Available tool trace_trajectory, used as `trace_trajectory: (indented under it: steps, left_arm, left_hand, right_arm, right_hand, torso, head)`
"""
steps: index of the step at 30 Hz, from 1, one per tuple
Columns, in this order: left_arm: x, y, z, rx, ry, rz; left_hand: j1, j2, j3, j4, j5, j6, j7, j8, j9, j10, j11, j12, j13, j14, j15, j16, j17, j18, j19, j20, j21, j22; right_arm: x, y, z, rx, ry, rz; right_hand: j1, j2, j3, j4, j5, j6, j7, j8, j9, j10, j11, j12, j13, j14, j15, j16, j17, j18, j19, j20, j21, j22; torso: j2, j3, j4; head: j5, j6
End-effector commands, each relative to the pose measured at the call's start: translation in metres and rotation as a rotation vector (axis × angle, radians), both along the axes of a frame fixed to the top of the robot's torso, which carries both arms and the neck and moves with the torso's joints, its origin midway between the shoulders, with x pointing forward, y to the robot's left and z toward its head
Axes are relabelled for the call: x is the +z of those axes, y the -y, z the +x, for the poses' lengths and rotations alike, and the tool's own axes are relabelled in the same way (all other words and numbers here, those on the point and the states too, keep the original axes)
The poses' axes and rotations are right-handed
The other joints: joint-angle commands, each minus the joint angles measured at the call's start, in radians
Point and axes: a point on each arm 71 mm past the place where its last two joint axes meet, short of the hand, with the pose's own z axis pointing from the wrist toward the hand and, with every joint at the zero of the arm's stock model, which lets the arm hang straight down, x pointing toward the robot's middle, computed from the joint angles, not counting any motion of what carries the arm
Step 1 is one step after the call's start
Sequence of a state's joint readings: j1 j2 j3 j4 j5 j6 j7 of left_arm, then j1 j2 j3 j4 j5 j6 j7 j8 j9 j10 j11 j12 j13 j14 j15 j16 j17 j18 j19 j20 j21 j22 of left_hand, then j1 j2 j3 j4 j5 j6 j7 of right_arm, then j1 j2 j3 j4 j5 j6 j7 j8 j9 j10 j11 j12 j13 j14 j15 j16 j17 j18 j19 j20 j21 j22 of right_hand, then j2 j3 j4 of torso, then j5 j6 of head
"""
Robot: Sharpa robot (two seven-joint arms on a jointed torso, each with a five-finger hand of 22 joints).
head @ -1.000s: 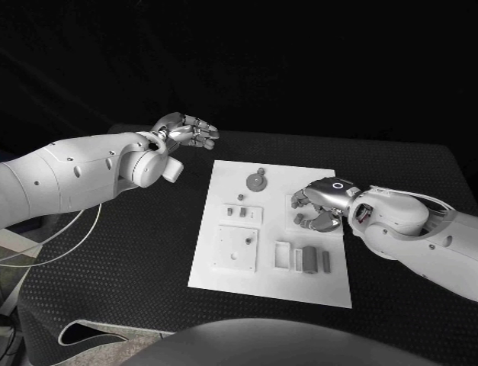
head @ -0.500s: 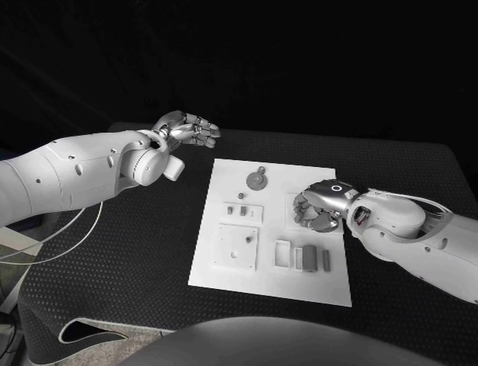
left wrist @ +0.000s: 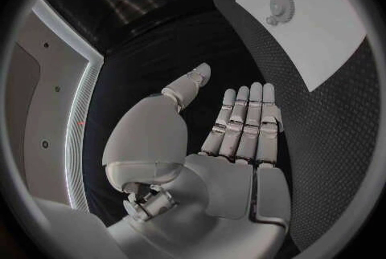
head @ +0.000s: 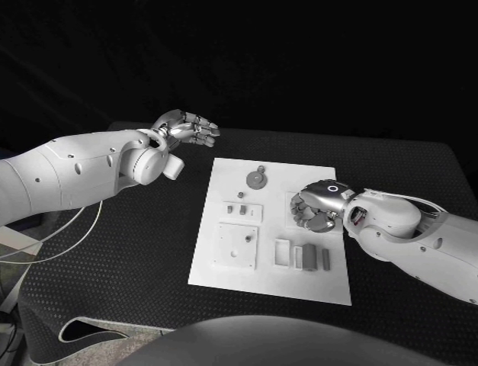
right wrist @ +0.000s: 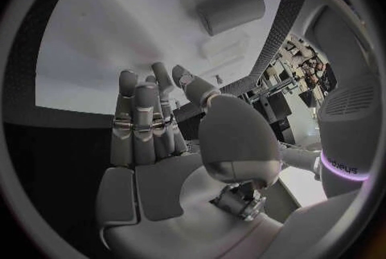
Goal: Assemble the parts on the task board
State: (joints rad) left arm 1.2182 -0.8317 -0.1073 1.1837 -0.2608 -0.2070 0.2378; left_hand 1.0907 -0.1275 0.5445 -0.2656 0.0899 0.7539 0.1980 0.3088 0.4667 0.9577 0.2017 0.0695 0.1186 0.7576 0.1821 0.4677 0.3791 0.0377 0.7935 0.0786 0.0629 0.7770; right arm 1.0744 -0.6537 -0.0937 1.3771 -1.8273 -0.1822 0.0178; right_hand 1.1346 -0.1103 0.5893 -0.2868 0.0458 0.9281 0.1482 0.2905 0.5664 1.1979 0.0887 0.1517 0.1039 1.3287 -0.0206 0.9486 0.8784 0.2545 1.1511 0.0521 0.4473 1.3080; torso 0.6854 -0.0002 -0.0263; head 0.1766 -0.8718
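Looking down from the head camera, you see the task board (head: 271,229) mid-bench with its parts (head: 301,255) on it, the right hand (head: 315,208) curled over its right side. Your left wrist view shows the left hand (left wrist: 237,143) flat, fingers extended, holding nothing; your right wrist view cannot settle whether that hand grips anything.

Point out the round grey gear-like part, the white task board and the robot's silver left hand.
Round grey gear-like part (head: 258,180), head view, centre of the disc.
White task board (head: 266,286), head view, bare near edge of the plate.
Silver left hand (left wrist: 233,143), left wrist view, base of the straight fingers above the palm.
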Motion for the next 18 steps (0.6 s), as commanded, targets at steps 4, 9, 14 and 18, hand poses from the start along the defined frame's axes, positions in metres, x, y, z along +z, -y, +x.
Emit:
trace_trajectory:
  steps: [4,9,14,18]
  left_arm:
    - [0.0013,0.0032,0.0002,-0.018,0.010,-0.007]
    - [0.0013,0.0033,0.0003,-0.018,0.010,-0.007]
    - [0.0013,0.0031,0.0003,-0.018,0.010,-0.007]
    - [0.0013,0.0034,0.0004,-0.019,0.011,-0.007]
  left_hand:
    - [0.008,-0.001,-0.005,0.001,-0.003,-0.008,0.020,0.004,-0.001,0.001,0.003,0.001,-0.002,0.004,0.001,-0.005,0.002,0.009,0.000,0.005,0.007,-0.001]
    - [0.008,-0.001,-0.005,0.001,-0.003,-0.008,0.020,0.004,-0.001,0.001,0.003,0.001,-0.002,0.004,0.001,-0.005,0.002,0.009,0.000,0.005,0.007,-0.001]
    - [0.008,-0.001,-0.005,0.001,-0.003,-0.008,0.020,0.004,-0.002,0.001,0.003,0.001,-0.002,0.004,0.001,-0.005,0.002,0.009,0.000,0.005,0.007,-0.002]
    - [0.008,-0.001,-0.005,0.001,-0.003,-0.008,0.020,0.004,-0.002,0.001,0.003,0.001,-0.002,0.004,0.001,-0.005,0.002,0.009,0.000,0.005,0.007,-0.002]
  right_arm:
    - [-0.0002,-0.0026,0.0001,0.002,0.013,0.003]
    - [0.0004,-0.0020,0.0007,-0.004,0.039,-0.005]
    - [0.0011,-0.0007,0.0016,-0.013,0.072,-0.016]
    - [0.0023,-0.0011,0.0011,-0.011,0.090,-0.010]
  right_hand:
    - [0.000,0.019,-0.001,-0.002,0.003,0.007,-0.001,-0.002,-0.002,0.013,-0.004,0.004,0.002,-0.001,-0.007,0.006,-0.002,0.007,0.007,0.002,0.006,0.020]
    - [0.017,0.043,0.009,-0.006,0.003,0.021,-0.007,0.004,0.000,0.038,-0.012,0.013,0.008,-0.001,-0.015,0.013,-0.003,0.007,0.008,-0.001,0.008,0.021]
    - [0.070,0.064,0.079,-0.003,0.003,0.059,-0.020,0.020,0.006,0.082,-0.030,0.028,0.024,0.007,-0.032,0.040,0.001,0.007,0.022,-0.005,0.020,0.023]
    - [0.071,0.068,0.101,-0.004,0.003,0.073,-0.026,0.026,0.011,0.101,-0.037,0.032,0.034,0.011,-0.039,0.064,0.007,0.007,0.032,-0.011,0.036,0.025]
  torso:
    - [0.001,-0.0003,-0.0012]
    - [0.000,0.0001,0.0001]
    - [0.000,0.0000,-0.0005]
    - [0.000,0.0002,-0.0004]
  head:
    - [0.000,-0.001]
    - [-0.001,-0.001]
    - [-0.001,-0.001]
    - [0.000,-0.001]
